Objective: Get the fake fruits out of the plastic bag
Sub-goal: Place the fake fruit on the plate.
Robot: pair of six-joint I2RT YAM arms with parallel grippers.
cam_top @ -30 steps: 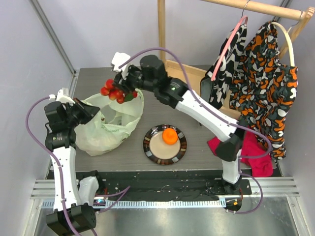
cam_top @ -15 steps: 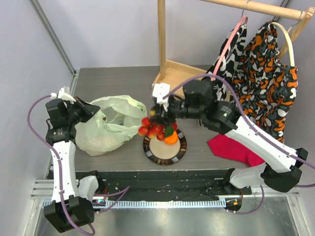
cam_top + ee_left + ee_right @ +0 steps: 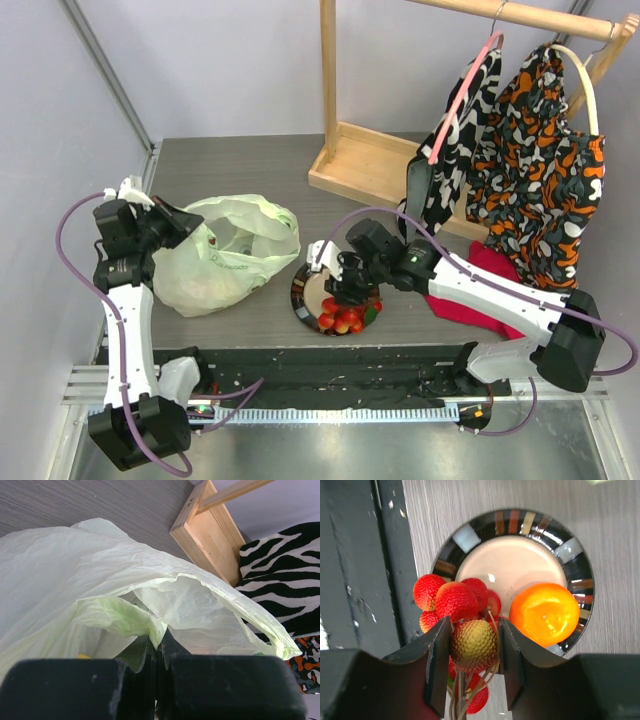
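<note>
The pale green plastic bag (image 3: 225,262) lies at the left of the table, mouth open to the right. My left gripper (image 3: 183,222) is shut on a pinch of its rim, which shows in the left wrist view (image 3: 159,642) with the bag (image 3: 150,575) spread beyond. A yellow bit (image 3: 82,656) shows inside the bag. My right gripper (image 3: 347,293) is shut on the bunch of red berries (image 3: 340,318), low over the dark-rimmed plate (image 3: 304,290). In the right wrist view my gripper (image 3: 472,645) clamps a yellowish berry of the bunch (image 3: 456,600) beside the orange (image 3: 545,612) on the plate (image 3: 515,520).
A wooden rack base (image 3: 360,165) stands at the back, with patterned clothes (image 3: 540,170) hanging at the right. A red cloth (image 3: 480,305) lies under my right arm. The dark front rail (image 3: 385,555) runs just near the plate.
My right gripper has carried the berry bunch from above the bag's mouth across to the plate and lowered it there. My left gripper has kept its hold on the bag rim.
</note>
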